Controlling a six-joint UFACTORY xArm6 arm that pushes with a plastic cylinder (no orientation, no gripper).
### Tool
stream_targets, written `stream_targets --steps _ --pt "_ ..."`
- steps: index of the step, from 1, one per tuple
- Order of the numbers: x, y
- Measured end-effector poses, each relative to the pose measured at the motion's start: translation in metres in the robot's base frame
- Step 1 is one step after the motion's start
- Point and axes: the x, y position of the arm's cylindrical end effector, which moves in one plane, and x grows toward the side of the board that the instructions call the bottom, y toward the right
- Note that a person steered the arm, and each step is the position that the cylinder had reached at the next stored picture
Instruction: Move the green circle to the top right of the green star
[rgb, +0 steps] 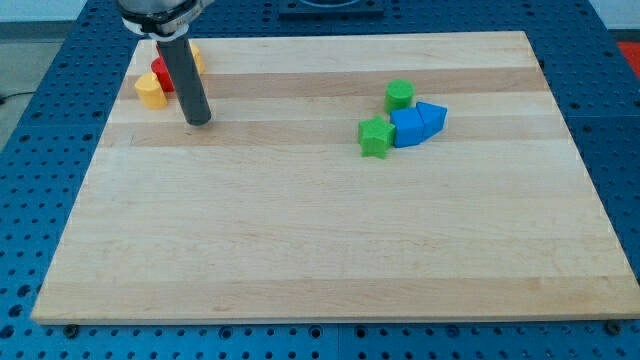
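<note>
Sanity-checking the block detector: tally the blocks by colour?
Green: 2, green circle and green star
Blue: 2
Yellow: 2
Red: 2
Total: 8

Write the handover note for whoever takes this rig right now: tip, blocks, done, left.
My tip rests on the board at the view's top left, just right of the yellow block and red block, far from the greens.
Green circle sits up and right of the green star, with a small gap.
Blue blocks touch the star's right side.
Done: circle looks placed.
Left: confirm, nothing else evident.
</note>
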Motion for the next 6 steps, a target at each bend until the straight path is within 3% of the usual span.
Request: stream_targets --steps 1,2,3,4,5,6 --pt "-0.007 0.062" --pt "-0.054 0.16" --pt "-0.082 0.17" --pt "-0.104 0.227" --pt "-0.106 0.274" --pt "-0.052 0.282"
